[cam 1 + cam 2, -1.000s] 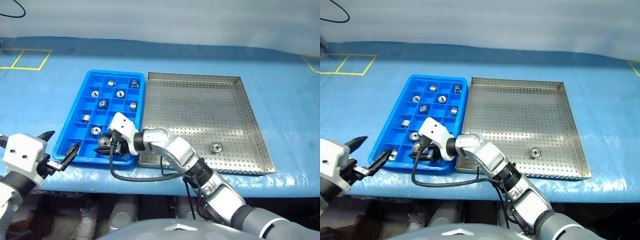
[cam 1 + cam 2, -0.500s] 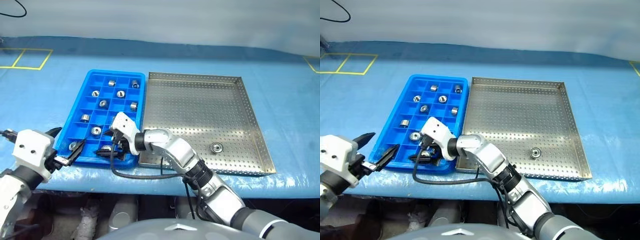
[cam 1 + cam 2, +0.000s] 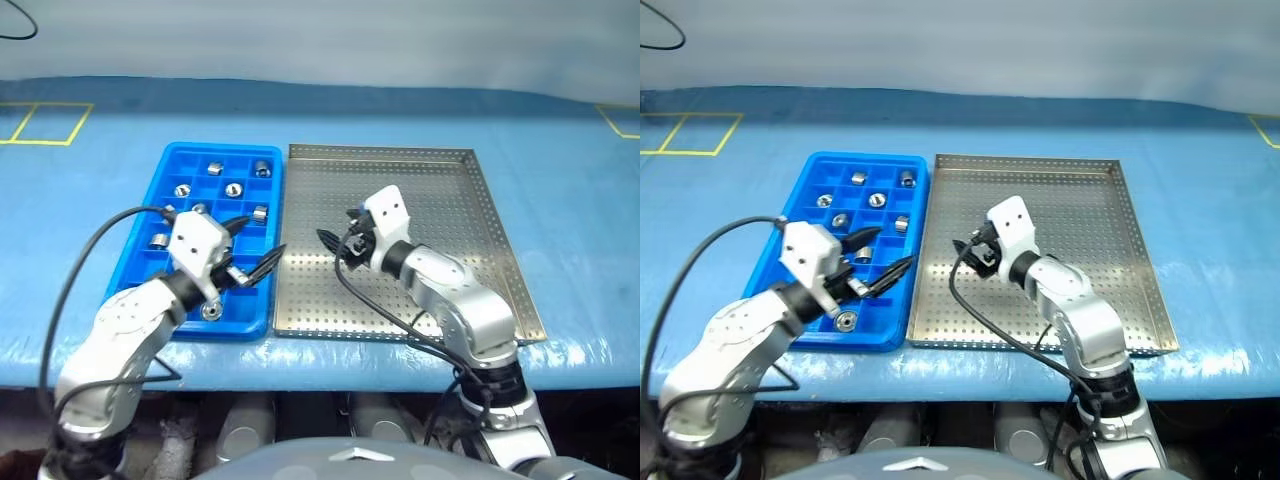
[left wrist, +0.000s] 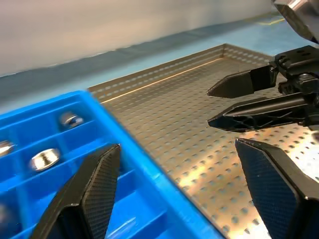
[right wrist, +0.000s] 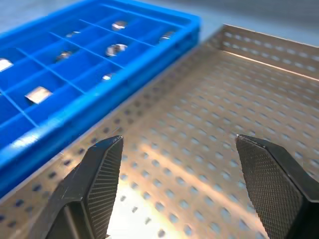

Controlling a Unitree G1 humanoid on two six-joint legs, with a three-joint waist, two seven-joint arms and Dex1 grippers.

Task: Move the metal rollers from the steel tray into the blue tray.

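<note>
Blue plastic sheeting covers the counter [image 3: 80,190], and on it the blue tray [image 3: 150,200] lies just beside the steel tray [image 3: 450,200], their long edges nearly touching. From the head views, the metal rollers [image 3: 233,189] sit scattered in the blue tray's compartments, mostly toward its far end, with one more [image 3: 210,311] in a near compartment. The left gripper [image 3: 252,247] hovers over the blue tray's inner edge, its fingers spread apart and holding nothing. The right gripper [image 3: 335,243] hangs over the near-left part of the steel tray, fingers parted and empty, pointing toward the blue tray. I cannot make out a roller on the perforated floor that shows around the right arm.

Along the left wrist, the two black fingers [image 4: 94,194] stand wide open, one over the blue tray's rim, the other over the perforated steel. The right gripper [image 4: 234,102] faces them from across the steel floor. A couple of rollers [image 4: 45,158] rest in the compartments.

Along the right wrist, the fingers [image 5: 102,174] are open wide above bare perforated steel, with the blue tray and its rollers [image 5: 115,49] off to one side.
</note>
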